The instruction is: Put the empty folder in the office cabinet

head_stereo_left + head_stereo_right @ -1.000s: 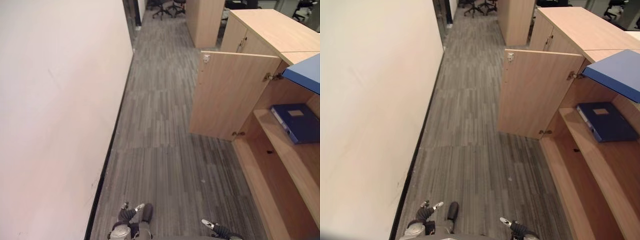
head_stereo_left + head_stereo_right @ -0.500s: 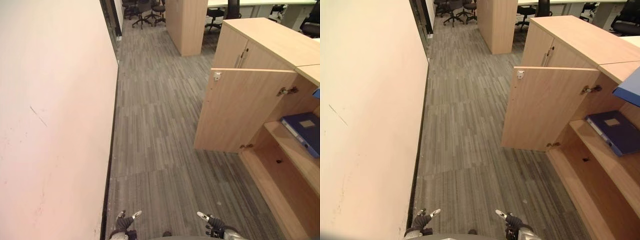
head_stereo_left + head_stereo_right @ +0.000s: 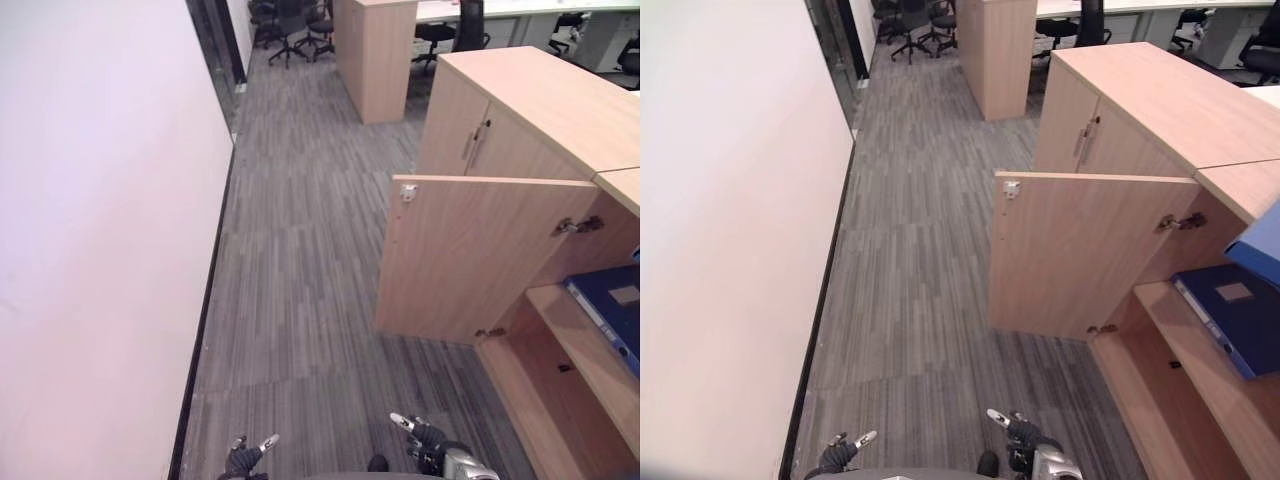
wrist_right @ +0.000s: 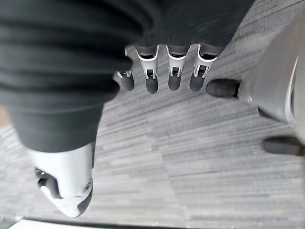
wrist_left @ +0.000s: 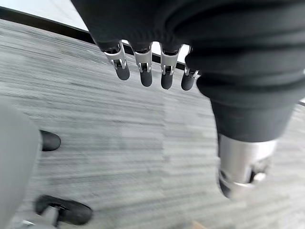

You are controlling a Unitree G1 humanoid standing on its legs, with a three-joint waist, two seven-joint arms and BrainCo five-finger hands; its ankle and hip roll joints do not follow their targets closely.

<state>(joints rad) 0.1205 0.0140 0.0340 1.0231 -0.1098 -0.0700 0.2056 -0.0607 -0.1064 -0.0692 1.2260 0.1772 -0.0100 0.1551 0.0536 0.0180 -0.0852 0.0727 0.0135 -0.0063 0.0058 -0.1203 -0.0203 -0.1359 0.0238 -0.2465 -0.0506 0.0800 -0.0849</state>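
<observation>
Both hands, left hand [image 5: 152, 67] and right hand [image 4: 162, 71], hang low over the grey striped carpet [image 3: 300, 260] with fingers relaxed, grasping nothing. The dark blue folder [image 3: 1232, 318] lies flat on a shelf inside the light wooden cabinet [image 3: 1110, 250], its door swung wide, well apart from either hand.

The whole view has been turned, so the camera was moved, not the things. More of the closed cabinet [image 3: 540, 110] is seen now. The open door [image 3: 470, 255] is seen nearer the middle. The dark blue folder [image 3: 1230, 315] is seen nearer the edge.
</observation>
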